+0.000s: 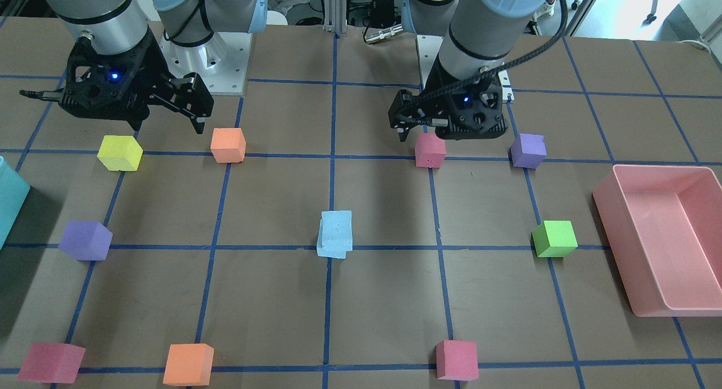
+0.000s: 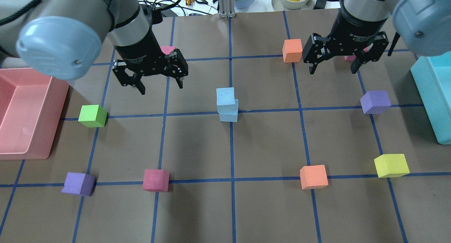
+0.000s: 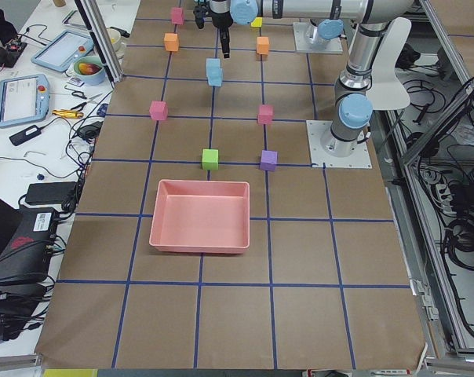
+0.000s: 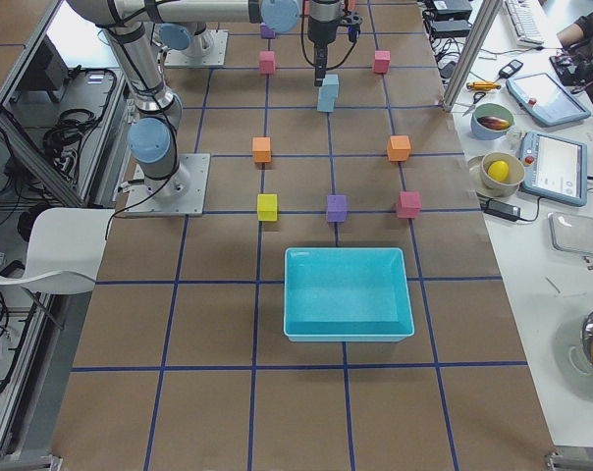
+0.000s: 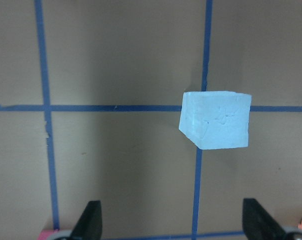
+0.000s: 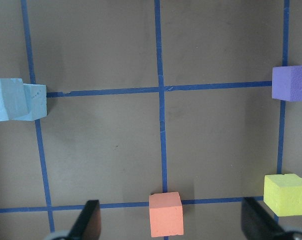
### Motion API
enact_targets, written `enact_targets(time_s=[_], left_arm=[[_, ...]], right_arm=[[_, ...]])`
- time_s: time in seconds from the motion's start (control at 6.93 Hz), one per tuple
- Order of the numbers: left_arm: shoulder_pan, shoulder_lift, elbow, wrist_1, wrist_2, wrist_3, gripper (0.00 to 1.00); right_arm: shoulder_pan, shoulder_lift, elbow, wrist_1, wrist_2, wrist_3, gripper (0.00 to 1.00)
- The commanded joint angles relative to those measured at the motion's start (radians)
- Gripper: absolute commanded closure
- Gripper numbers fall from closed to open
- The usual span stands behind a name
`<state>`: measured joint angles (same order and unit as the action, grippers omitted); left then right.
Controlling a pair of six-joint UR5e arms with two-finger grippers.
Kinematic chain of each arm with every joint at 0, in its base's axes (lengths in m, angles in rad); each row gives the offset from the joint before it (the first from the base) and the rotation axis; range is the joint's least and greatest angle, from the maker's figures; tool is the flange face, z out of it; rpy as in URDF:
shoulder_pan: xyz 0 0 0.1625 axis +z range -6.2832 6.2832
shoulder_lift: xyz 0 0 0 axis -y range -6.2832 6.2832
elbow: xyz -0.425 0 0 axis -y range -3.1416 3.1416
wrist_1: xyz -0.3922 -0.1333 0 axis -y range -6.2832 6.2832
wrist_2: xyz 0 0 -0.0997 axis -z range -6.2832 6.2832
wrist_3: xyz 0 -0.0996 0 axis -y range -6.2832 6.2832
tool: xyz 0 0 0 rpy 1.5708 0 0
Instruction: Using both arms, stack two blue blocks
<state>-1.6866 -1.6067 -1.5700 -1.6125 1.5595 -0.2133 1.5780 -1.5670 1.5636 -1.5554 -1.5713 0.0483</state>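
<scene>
Centre of the overhead view: the two blue blocks (image 2: 226, 97), one on top of the other, right on a crossing of the blue tape lines (image 2: 267, 111) on the brown table (image 2: 197, 144). Upper cube slightly twisted and offset against the lower one, resting on it, held by nothing.

Left of the stack in that view, and a little higher in the frame: the left gripper (image 2: 162, 88), released, jaws spread wide with nothing between them, clear of the tabletop and apart from the stack. Looks down, in its own wrist view, on the top block just right of centre, with both fingertips at the bottom edge, far apart.

Upper right of the overhead view: the right gripper (image 2: 332, 71), likewise released and empty, well apart from the stack, just beside an orange cube (image 2: 292, 50). Catches, in its wrist view, the blue stack at the left edge.

At the left edge, a pink tray (image 2: 14, 155) with a green cube (image 2: 92, 116) near it; at the right edge, a teal bin (image 2: 431, 98) with a purple cube (image 2: 375, 101) near it.
</scene>
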Motion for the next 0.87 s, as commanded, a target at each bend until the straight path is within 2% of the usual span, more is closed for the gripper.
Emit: enact_targets(time_s=[0.0,0.14,0.29,0.72], left_arm=[[0.065,0.056,-0.034,-0.027,0.049,0.055,0.00],[0.086,0.063,-0.038,0.003,-0.007,0.077,0.00],[0.088,0.057,-0.039,0.067,-0.009,0.075,0.00],[0.079,0.025,-0.001,0.072,-0.013,0.072,0.00]], right_arm=[[-0.003,-0.016,-0.005,0.021,0.002,0.002,0.00],[-0.003,-0.019,-0.004,0.024,0.001,0.002,0.00],[-0.003,-0.019,-0.002,0.027,-0.001,0.002,0.00],[-0.003,-0.019,-0.002,0.024,0.001,0.004,0.00]])
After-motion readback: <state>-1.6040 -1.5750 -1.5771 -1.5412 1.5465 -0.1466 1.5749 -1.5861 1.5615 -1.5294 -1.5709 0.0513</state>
